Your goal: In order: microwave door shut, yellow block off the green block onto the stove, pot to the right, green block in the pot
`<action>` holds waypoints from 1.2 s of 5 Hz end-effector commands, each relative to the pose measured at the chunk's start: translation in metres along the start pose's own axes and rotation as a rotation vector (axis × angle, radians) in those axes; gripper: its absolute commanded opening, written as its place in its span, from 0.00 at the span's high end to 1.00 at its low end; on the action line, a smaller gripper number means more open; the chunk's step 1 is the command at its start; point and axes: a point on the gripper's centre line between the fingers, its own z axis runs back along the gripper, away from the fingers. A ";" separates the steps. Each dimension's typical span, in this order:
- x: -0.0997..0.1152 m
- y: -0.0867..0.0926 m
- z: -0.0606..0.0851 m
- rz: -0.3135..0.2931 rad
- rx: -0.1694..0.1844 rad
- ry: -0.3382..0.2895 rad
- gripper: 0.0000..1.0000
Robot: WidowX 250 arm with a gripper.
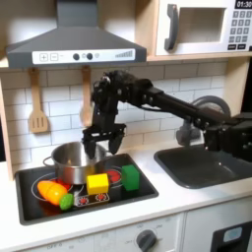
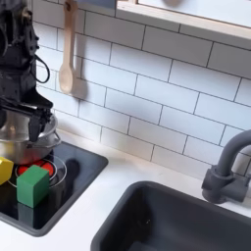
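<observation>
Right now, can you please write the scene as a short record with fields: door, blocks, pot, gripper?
microwave door: shut
yellow block: on the stove, beside the green block, not on top
green block: on the stove, outside the pot; also in the second exterior view
pot: at the stove's back, the first exterior view's left
gripper: open, at the pot's rim, holding nothing

Blocks, pot and microwave door, placed from the gripper (image 1: 102,144)

Door (image 1: 194,28) seemingly sitting shut, far above; steel pot (image 1: 67,160) resting below it on black stove (image 1: 146,185); yellow block (image 1: 97,182) and green block (image 1: 130,177) lying apart, nearer the camera.
</observation>
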 end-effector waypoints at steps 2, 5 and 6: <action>0.018 0.002 -0.007 0.024 -0.027 0.011 0.00; 0.031 0.019 -0.010 0.069 -0.034 0.015 0.00; 0.029 0.025 -0.010 0.081 -0.029 0.024 0.00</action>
